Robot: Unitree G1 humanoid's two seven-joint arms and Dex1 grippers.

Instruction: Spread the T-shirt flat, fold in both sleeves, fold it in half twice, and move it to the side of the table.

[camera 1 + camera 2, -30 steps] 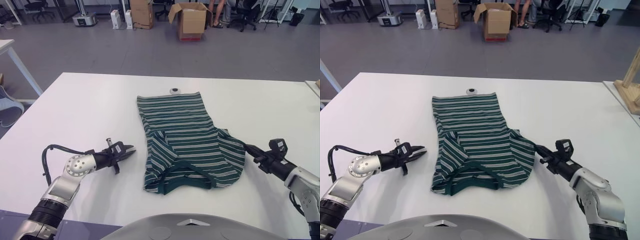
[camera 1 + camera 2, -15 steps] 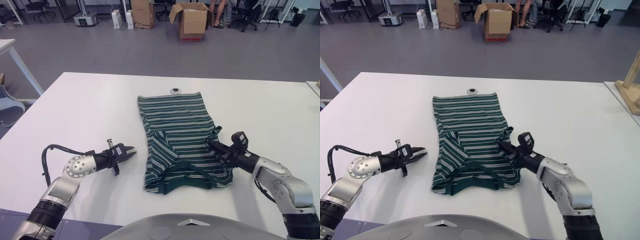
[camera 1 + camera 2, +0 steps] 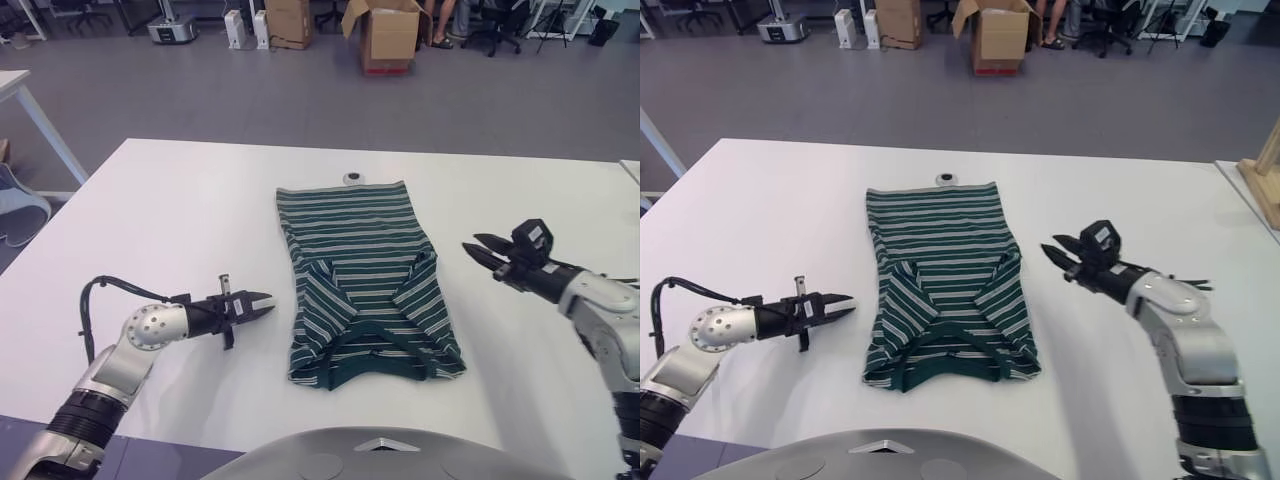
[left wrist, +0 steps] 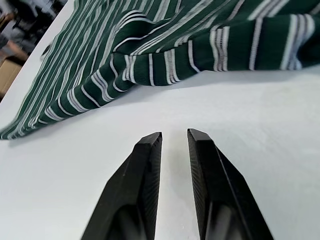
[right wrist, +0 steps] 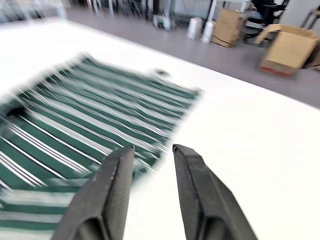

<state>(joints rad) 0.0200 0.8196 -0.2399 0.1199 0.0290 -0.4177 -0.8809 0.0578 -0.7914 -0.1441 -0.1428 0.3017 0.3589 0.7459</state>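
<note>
The green, white-striped T-shirt (image 3: 365, 270) lies on the white desk (image 3: 170, 200) about midway between its left and right edges, with the hem toward the far edge and the neck opening toward the near edge. Both sleeves are folded in over the body: the left sleeve (image 3: 320, 292) and the right sleeve (image 3: 425, 292) slant toward each other across the lower half, so the shirt forms a long narrow shape that widens near the collar. A small round object (image 3: 350, 179) sits on the desk touching the hem. The left gripper (image 3: 266, 303) is low over the desk just beside the shirt's left side, near the near edge; its fingers (image 4: 147, 165) stand a narrow gap apart with nothing between them, tips pointing at the cloth. The right gripper (image 3: 476, 247) hangs over bare desk between the shirt and the right edge, apart from the cloth; its fingers (image 5: 112, 185) are spread and hold nothing. A cardboard box (image 3: 390, 30) stands on the floor beyond the far edge.
</note>
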